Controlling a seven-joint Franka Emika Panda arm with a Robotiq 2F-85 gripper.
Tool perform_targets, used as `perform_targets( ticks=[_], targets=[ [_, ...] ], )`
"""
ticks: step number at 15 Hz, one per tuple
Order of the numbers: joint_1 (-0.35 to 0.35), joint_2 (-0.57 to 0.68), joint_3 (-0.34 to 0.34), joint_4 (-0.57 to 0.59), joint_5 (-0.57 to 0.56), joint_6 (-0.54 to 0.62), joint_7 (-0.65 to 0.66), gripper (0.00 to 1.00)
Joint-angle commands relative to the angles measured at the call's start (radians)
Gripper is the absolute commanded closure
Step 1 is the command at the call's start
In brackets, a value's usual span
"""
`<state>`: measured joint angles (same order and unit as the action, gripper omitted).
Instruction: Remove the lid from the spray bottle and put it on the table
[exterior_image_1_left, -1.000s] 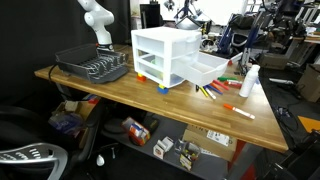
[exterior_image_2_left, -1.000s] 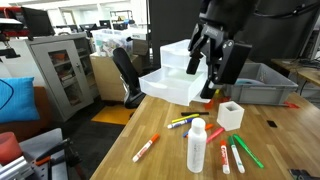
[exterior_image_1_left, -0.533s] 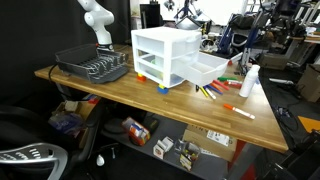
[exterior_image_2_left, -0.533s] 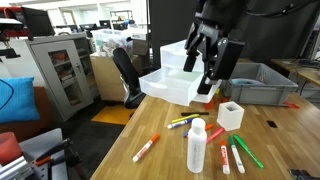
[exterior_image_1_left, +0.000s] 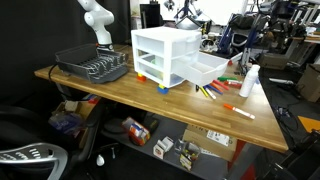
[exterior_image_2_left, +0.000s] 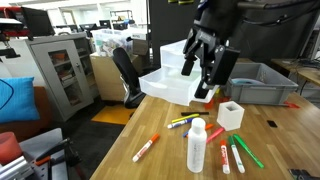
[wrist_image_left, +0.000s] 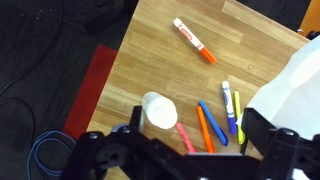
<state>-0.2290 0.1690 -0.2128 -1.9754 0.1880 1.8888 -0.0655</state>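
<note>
The spray bottle (exterior_image_2_left: 196, 148) stands upright on the table (exterior_image_2_left: 160, 165) among loose markers, with the lid (exterior_image_2_left: 197, 124) on its neck. It also shows in an exterior view (exterior_image_1_left: 249, 82) near the table's end. In the wrist view I look down on the lid (wrist_image_left: 158, 110) as a white round top. My gripper (exterior_image_2_left: 198, 80) hangs open and empty well above the bottle and behind it. In the wrist view my fingers (wrist_image_left: 192, 135) are spread wide, and the lid lies just inside the left finger.
A white drawer unit (exterior_image_1_left: 160, 58) with one drawer pulled out stands mid-table, and a dark dish rack (exterior_image_1_left: 92, 67) sits at the far end. Several markers (wrist_image_left: 205, 125), an orange marker (wrist_image_left: 193, 40) and a small white box (exterior_image_2_left: 231, 114) lie near the bottle. A grey bin (exterior_image_2_left: 255, 82) sits behind.
My gripper has drifted slightly to the left above the table. The bottle, lid and markers have not moved.
</note>
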Motion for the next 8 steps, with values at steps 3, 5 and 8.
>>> perform_targets(
  ticks=[3,5,8],
  targets=[
    [-0.007,0.013,-0.006,0.007,-0.015,0.019,0.042,0.00],
    [-0.009,0.008,-0.013,0.004,-0.023,0.029,0.059,0.00],
    [-0.014,0.010,-0.015,0.008,-0.011,0.022,0.054,0.00]
  ],
)
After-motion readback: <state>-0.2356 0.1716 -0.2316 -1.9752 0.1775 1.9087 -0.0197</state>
